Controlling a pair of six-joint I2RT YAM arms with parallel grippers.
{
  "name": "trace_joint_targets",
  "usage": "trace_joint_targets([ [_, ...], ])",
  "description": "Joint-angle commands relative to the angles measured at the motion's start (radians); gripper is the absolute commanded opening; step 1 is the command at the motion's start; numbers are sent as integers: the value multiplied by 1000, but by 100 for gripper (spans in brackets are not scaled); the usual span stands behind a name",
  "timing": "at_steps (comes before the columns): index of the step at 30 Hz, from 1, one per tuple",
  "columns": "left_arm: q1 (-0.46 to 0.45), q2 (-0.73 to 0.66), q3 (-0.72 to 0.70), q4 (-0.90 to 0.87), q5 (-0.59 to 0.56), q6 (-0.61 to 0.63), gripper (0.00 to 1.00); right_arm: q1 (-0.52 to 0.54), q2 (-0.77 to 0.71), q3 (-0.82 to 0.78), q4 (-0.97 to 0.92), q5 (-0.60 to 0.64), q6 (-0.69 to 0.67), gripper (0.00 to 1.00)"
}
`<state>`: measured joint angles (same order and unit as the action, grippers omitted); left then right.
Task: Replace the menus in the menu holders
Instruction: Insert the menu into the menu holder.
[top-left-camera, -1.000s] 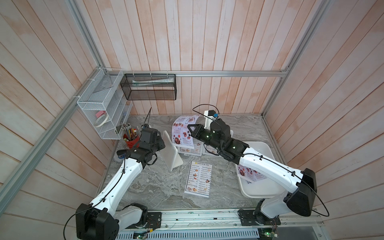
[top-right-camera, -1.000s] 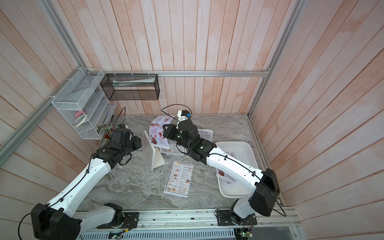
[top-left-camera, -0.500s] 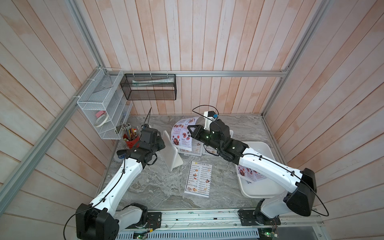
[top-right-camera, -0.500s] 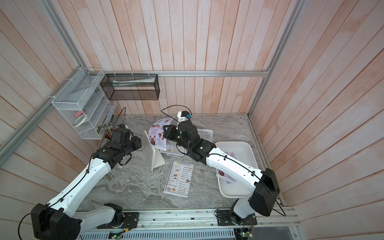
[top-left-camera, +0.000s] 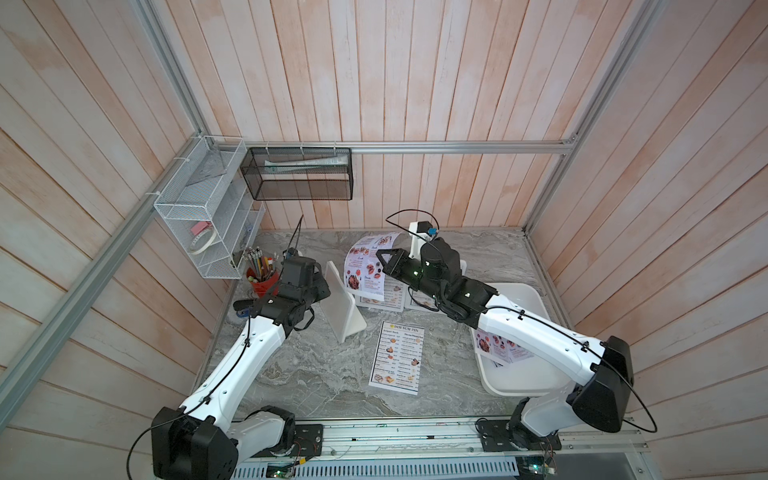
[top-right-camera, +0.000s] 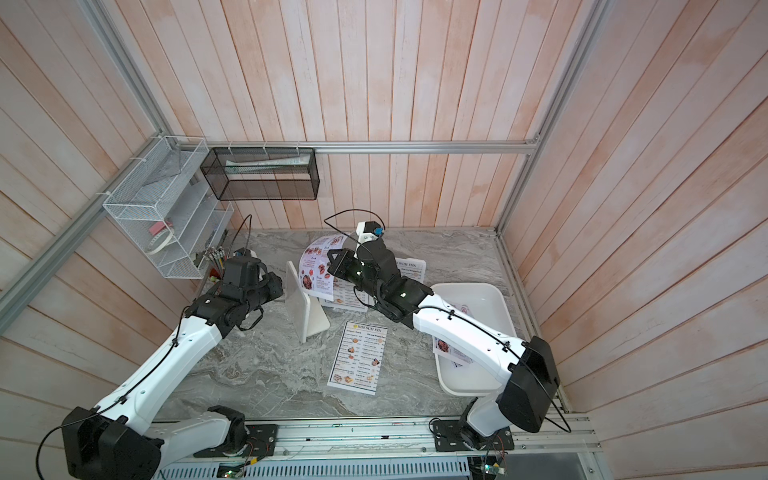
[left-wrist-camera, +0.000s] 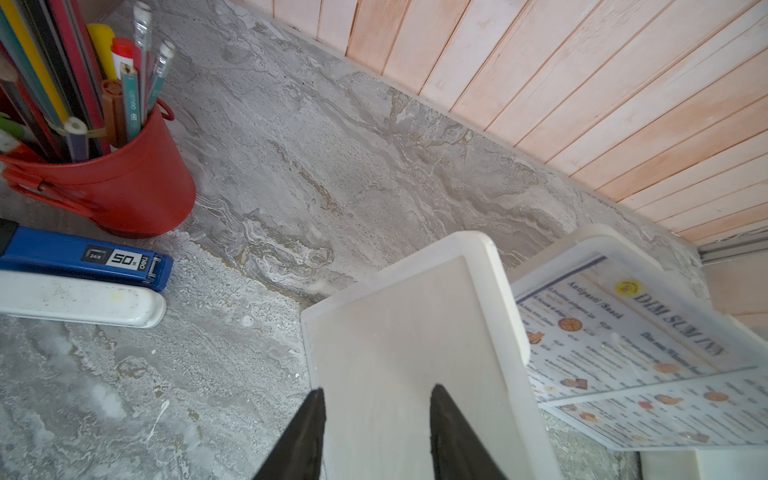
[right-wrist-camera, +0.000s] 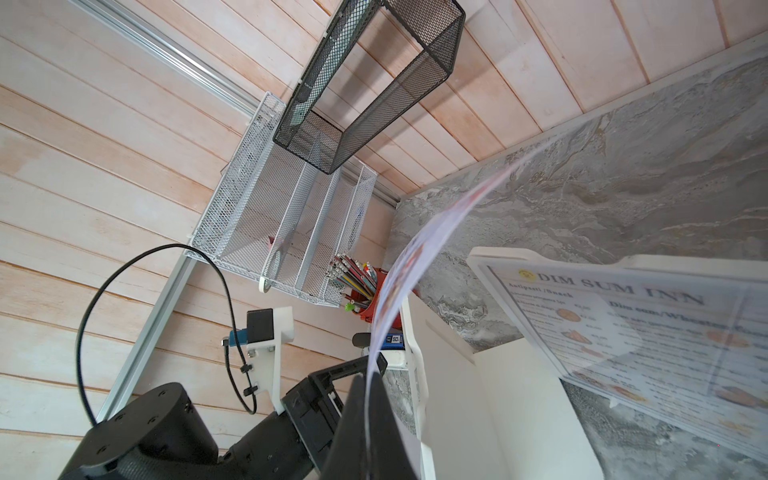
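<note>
Your left gripper (left-wrist-camera: 376, 399) is part open in front of one emptied holder (left-wrist-camera: 407, 332), right gripper (right-wrist-camera: 371, 386) pinches its lilac menu (right-wrist-camera: 419, 245); two holders (left-wrist-camera: 598, 235) hold old menus (left-wrist-camera: 623, 324).

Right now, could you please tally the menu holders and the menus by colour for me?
Menu holders: 3
White "DIM SUM INN" menus: 3
Lilac menus: 2 showing, one in the right claw, one in the tray; any beneath are hidden
Total: 8
</note>
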<state>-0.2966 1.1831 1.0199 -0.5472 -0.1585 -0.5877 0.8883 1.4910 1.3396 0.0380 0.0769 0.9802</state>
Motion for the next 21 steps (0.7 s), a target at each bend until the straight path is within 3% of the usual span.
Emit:
trace_joint_targets([
  [1, -7, -7, 16, -7, -3, 1, 44, -5, -7, -7, 27, -17, 5, 0],
  [21, -10, -13, 21, -17, -14, 5, 44, -16, 19, -4, 67, -39, 27, 0],
])
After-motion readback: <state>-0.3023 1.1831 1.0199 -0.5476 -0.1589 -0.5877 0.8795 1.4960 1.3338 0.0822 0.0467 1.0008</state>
